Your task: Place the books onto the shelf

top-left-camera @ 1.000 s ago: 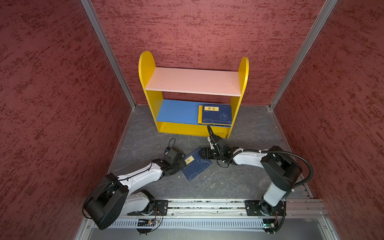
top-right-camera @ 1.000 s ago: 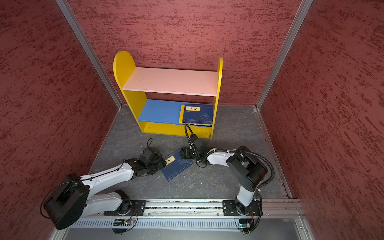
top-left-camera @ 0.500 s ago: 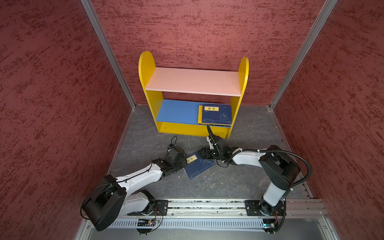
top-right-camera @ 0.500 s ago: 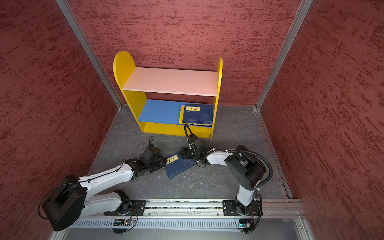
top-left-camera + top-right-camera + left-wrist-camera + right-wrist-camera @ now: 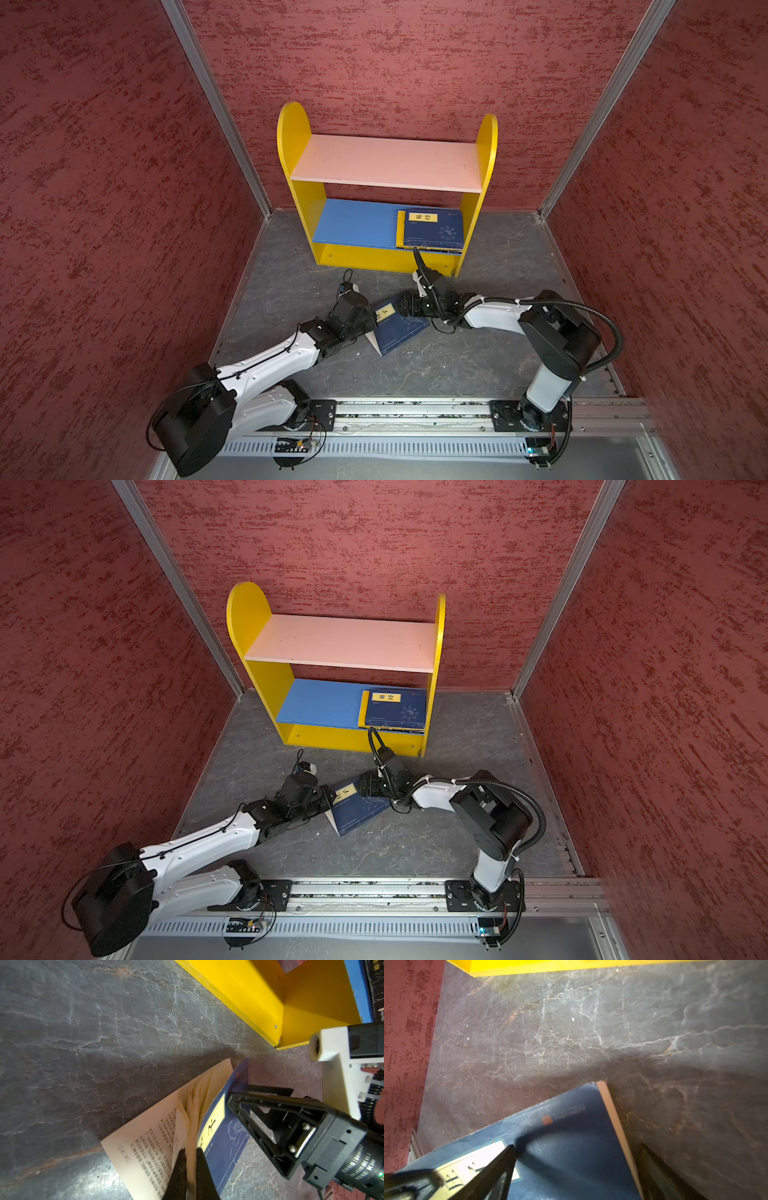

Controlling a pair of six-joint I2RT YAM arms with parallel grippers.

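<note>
A navy book (image 5: 401, 330) (image 5: 357, 810) with a yellow label lies on the grey floor in front of the shelf (image 5: 386, 162) (image 5: 340, 642). My left gripper (image 5: 374, 323) (image 5: 330, 799) (image 5: 190, 1150) is shut on its near edge, pinching the cover (image 5: 224, 1140) and part of the pages; the lower pages fan out onto the floor. My right gripper (image 5: 405, 307) (image 5: 362, 789) (image 5: 576, 1146) is open and straddles the book's (image 5: 566, 1109) opposite corner. Another navy book (image 5: 432, 228) (image 5: 397, 708) lies on a yellow one on the blue lower board's right end.
Red textured walls (image 5: 104, 187) close in the left, back and right. A metal rail (image 5: 415, 409) carrying both arm bases runs along the front. The shelf's yellow base (image 5: 239, 997) (image 5: 571, 966) stands just beyond both grippers.
My left gripper has pushed in from the left and shut on the book's edge, lifting it so pale pages show beneath. The right gripper stays at the far corner, jaws a little wider.
</note>
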